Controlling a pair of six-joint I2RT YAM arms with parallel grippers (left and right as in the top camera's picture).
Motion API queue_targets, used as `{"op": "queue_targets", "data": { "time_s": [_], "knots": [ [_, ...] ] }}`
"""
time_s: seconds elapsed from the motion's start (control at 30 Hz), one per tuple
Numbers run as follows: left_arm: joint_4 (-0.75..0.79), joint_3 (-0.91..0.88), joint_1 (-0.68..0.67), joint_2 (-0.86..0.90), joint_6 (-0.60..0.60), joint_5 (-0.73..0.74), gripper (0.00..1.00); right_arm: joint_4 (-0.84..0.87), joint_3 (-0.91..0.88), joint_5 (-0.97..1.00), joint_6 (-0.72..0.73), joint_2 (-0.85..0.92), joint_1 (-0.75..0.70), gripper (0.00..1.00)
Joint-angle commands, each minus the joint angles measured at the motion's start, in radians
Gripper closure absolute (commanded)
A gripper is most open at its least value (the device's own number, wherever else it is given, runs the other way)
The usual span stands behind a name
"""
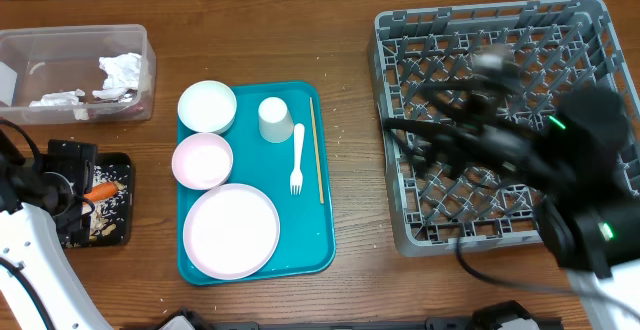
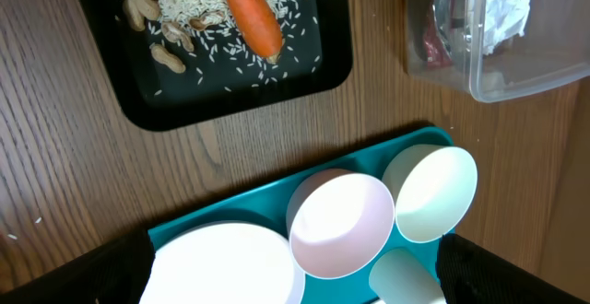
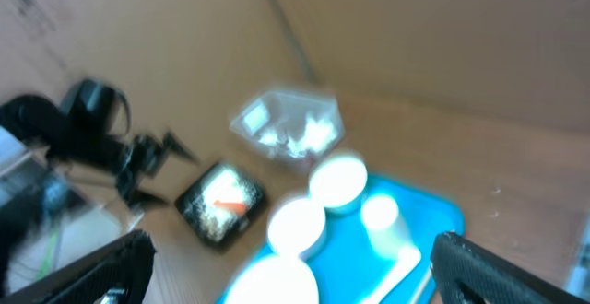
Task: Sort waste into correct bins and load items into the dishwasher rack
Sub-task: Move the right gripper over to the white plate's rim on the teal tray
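one pink bowl | one white bowl | one plate | one cup

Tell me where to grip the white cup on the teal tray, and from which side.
Grip the white cup across its side wall, coming down from above. It stands on end, and the white bowl and fork flank it, so the other two sides look freest.

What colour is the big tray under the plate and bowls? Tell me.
Teal. The tray shows best in the overhead view.
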Motion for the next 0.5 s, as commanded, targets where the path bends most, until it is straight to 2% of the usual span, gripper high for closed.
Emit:
{"op": "queue_targets", "data": {
  "time_s": [0.0, 0.07, 0.13, 0.3, 0.47],
  "knots": [
    [-0.003, -0.005, 0.014, 0.030, -0.025, 0.008, 0.00, -0.171, 0.183, 0.323, -0.151, 0.174, 0.202, 0.01],
    [-0.008, -0.005, 0.026, 0.049, -0.025, 0.009, 0.00, -0.255, 0.249, 0.468, -0.150, 0.273, 0.302, 0.01],
    [-0.016, -0.005, 0.036, 0.069, -0.024, 0.008, 0.00, -0.300, 0.283, 0.532, -0.149, 0.367, 0.380, 0.01],
    [-0.040, -0.005, 0.063, 0.114, -0.020, 0.007, 0.00, -0.324, 0.286, 0.523, -0.117, 0.549, 0.475, 0.00],
    [-0.056, -0.005, 0.102, 0.147, -0.020, 0.007, 0.00, -0.316, 0.286, 0.387, -0.116, 0.687, 0.550, 0.00]
  ]
}}
